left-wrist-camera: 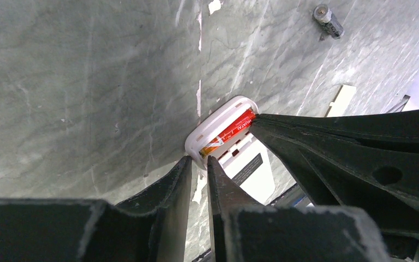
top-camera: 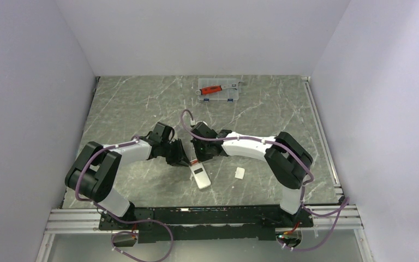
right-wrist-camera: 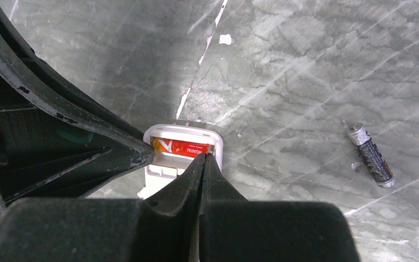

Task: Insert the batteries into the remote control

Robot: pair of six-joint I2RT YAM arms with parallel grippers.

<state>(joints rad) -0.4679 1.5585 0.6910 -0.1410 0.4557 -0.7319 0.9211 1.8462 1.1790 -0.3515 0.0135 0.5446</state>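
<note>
The white remote control (top-camera: 200, 176) lies back-up near the table's front middle, its recess open. One red-orange battery (left-wrist-camera: 232, 131) sits in the recess at the remote's far end (right-wrist-camera: 183, 132). My left gripper (left-wrist-camera: 199, 159) is nearly closed, its tips pinching the remote's end rim. My right gripper (right-wrist-camera: 204, 156) is shut, with its joined tips resting on one end of the seated battery (right-wrist-camera: 184, 147). The right gripper's tip also shows in the left wrist view (left-wrist-camera: 259, 121). A second battery (right-wrist-camera: 372, 155), dark, lies loose on the table (left-wrist-camera: 328, 21), apart from both grippers.
A small white square plastic piece (top-camera: 240, 173) lies right of the remote, also visible in the left wrist view (left-wrist-camera: 342, 99). A clear plastic case (top-camera: 220, 90) holding a red-handled silver tool stands at the back. Both arms crowd the remote; walls enclose the table.
</note>
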